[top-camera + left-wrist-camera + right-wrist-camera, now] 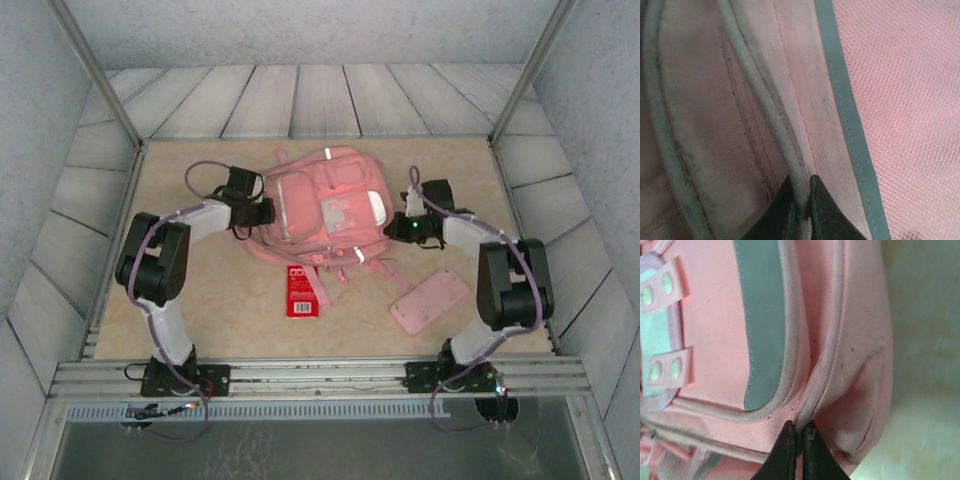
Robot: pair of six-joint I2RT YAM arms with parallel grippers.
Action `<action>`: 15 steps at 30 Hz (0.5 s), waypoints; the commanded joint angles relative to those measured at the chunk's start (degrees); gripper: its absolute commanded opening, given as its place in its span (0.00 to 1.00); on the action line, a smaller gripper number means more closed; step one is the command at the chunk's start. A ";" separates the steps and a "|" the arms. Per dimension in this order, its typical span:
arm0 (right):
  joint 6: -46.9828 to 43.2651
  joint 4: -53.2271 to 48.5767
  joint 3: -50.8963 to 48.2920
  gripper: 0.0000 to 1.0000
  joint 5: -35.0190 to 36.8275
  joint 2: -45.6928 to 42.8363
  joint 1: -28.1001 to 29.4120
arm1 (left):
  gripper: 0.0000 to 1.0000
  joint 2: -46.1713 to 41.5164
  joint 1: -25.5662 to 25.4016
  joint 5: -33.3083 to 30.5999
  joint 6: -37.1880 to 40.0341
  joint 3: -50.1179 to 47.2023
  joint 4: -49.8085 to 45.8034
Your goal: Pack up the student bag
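Note:
The student bag (325,205), a large pink backpack, lies flat in the middle of the table. My left gripper (266,212) is at its left edge. In the left wrist view that gripper (802,197) is slightly open around a pale piped seam (765,107) of the bag, beside pink mesh (910,90). My right gripper (398,228) is at the bag's right edge. Seen from the right wrist, it (798,436) is shut on a fold of the pink fabric (840,330) along a seam, and the bag (705,340) runs on to the left.
A red flat packet (302,290) lies in front of the bag. A small flat pink case (430,300) lies near the right arm. Grey panel walls close in the tabletop (200,310) on three sides.

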 commanded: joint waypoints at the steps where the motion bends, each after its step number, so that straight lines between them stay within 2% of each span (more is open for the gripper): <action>1: 1.63 -2.86 -4.49 0.05 -9.76 -6.11 1.80 | 0.17 2.54 -0.98 4.45 5.10 3.66 0.17; 6: 2.66 -4.57 -6.30 0.12 -11.65 -11.28 1.80 | 0.43 3.96 -0.80 2.65 6.03 7.38 -2.44; 8: 2.40 -6.04 -5.47 0.20 -9.02 -12.30 1.71 | 0.54 2.62 -0.63 2.29 6.17 6.76 -2.75; 12: 1.82 -10.03 -2.27 0.36 -1.04 -12.61 1.70 | 0.62 -2.51 -0.54 -1.12 6.96 4.13 -5.84; 15: 1.25 -10.73 -0.36 0.41 3.40 -12.16 1.68 | 0.64 -6.21 -0.44 -4.98 7.23 2.79 -10.57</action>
